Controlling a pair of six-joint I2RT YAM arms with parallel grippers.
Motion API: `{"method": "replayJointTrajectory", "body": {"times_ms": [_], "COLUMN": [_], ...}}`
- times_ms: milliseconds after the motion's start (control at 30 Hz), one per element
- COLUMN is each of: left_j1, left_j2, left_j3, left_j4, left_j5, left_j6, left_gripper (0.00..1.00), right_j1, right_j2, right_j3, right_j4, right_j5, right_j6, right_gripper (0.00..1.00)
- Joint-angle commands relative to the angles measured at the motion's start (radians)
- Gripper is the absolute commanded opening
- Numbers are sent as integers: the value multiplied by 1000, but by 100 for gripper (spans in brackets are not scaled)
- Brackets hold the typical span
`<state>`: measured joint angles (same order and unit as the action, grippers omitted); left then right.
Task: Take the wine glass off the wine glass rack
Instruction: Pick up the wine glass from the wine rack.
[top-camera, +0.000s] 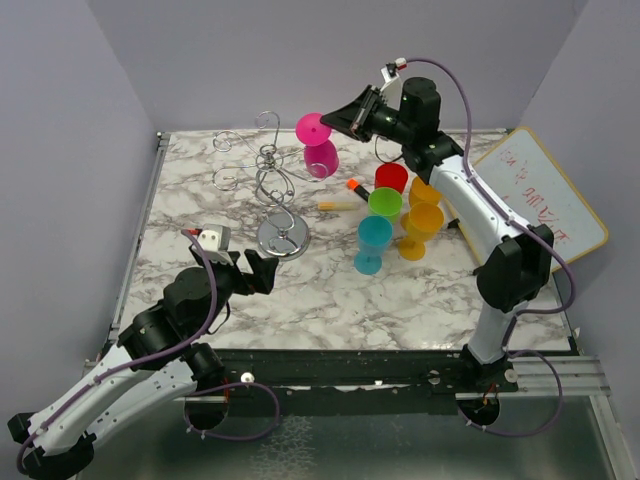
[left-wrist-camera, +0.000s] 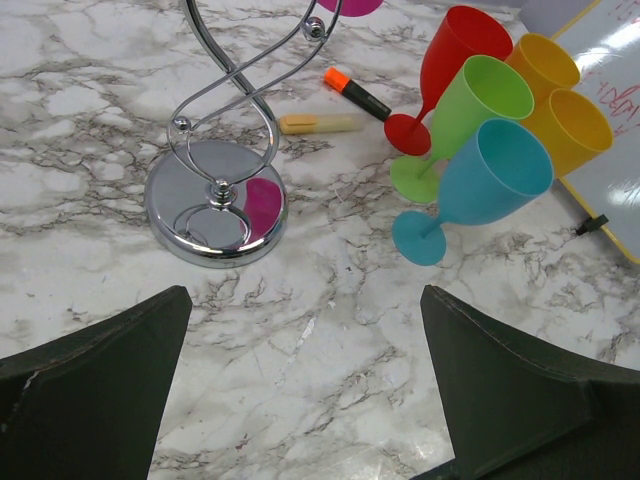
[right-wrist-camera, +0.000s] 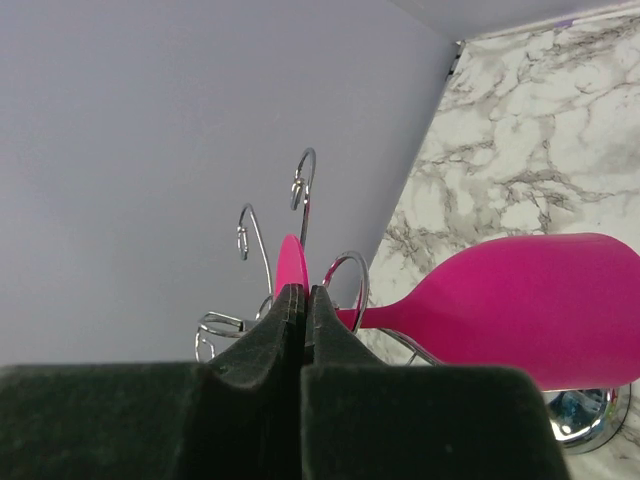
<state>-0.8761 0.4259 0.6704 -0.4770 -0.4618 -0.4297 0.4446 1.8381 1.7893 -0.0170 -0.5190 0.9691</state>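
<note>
The left wrist view's top edge cuts off the rack (left-wrist-camera: 205, 215) above its stem, leaving a sliver of the pink glass (left-wrist-camera: 348, 5). The right claw (right-wrist-camera: 305, 300) covers part of that glass's foot; the whiteboard (top-camera: 550, 190) writing is unreadable.

Count's in, wine glasses: six, namely pink glass (top-camera: 322, 155), red glass (top-camera: 391, 177), green glass (top-camera: 384, 203), blue glass (top-camera: 374, 234), two orange glasses (top-camera: 424, 190) (top-camera: 423, 218) | wine glass rack (top-camera: 282, 238): one | markers (top-camera: 353, 184) (top-camera: 340, 205): two | whiteboard (top-camera: 545, 195): one

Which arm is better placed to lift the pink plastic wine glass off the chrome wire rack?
Right: the right gripper pinches the foot of the pink plastic wine glass on the chrome wire rack; the left gripper hangs open, low.
</note>
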Motion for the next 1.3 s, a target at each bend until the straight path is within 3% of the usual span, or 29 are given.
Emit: {"method": "replayJointTrajectory", "body": {"times_ms": [0,367,833,1267], "left_j1": [5,5,5,5], "left_j2": [-13,-27,-29,-19], "left_j3": [-1,-5,-11,-13], "left_j4": [-17,-18,-19,-17], "left_j5": [-17,-12,-19,1], "left_j6": [-2,-6,-15,-9], "left_gripper": [99,99,99,99], "right_j1": [-4,-4,2,41], "right_j2": [-55,-56,43,170], "right_j3": [-5,-35,85,260], "right_j4": [69,104,25,-47], "right_j5": [-48,-135,-220,-200], "right_j6": [4,66,46,44], "right_gripper": [1,1,1,1]}}
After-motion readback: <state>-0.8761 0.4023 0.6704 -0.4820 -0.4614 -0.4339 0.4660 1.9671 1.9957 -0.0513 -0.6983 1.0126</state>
